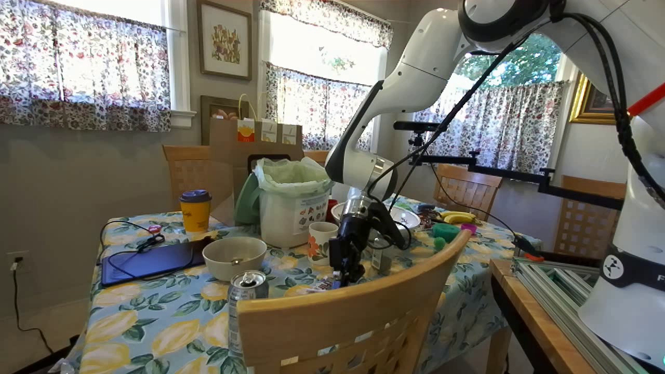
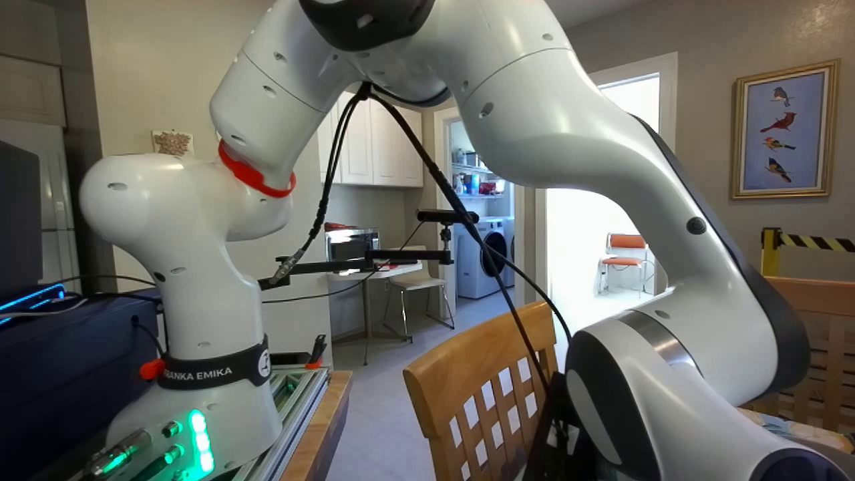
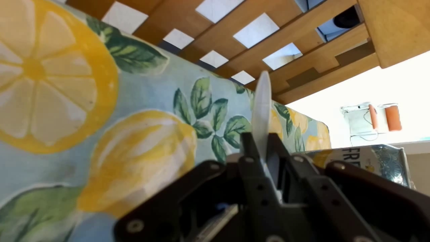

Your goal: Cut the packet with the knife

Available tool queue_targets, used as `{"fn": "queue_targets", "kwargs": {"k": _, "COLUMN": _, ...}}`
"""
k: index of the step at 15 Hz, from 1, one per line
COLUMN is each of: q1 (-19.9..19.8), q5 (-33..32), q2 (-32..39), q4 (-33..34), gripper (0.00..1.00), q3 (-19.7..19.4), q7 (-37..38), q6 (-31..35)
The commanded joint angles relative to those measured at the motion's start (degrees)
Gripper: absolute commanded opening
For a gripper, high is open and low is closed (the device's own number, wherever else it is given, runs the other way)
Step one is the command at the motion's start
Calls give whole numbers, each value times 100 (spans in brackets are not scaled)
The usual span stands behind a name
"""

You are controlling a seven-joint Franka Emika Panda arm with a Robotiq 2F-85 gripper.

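Two fingers [image 3: 252,178], knife [image 3: 262,111] (whitish) gripped between, lemon-print tablecloth [image 3: 147,94]

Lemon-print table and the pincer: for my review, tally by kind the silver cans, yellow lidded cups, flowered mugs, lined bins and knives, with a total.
Silver can: 1
Yellow lidded cup: 1
Flowered mug: 1
Lined bin: 1
Knife: 1, held in the pincer
Total: 5
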Motion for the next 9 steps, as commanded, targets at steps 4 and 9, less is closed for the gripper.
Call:
{"fn": "queue_targets", "kwargs": {"k": 4, "q1": -81, "q5": 125, "q2": 97, "q4": -76, "gripper": 3, "q3": 9, "q7": -70, "q6": -59}}
{"fn": "queue_targets", "kwargs": {"k": 9, "q1": -62, "q5": 133, "q2": 19, "q4": -237, "gripper": 3, "q3": 25, "q7": -120, "q6": -94}}
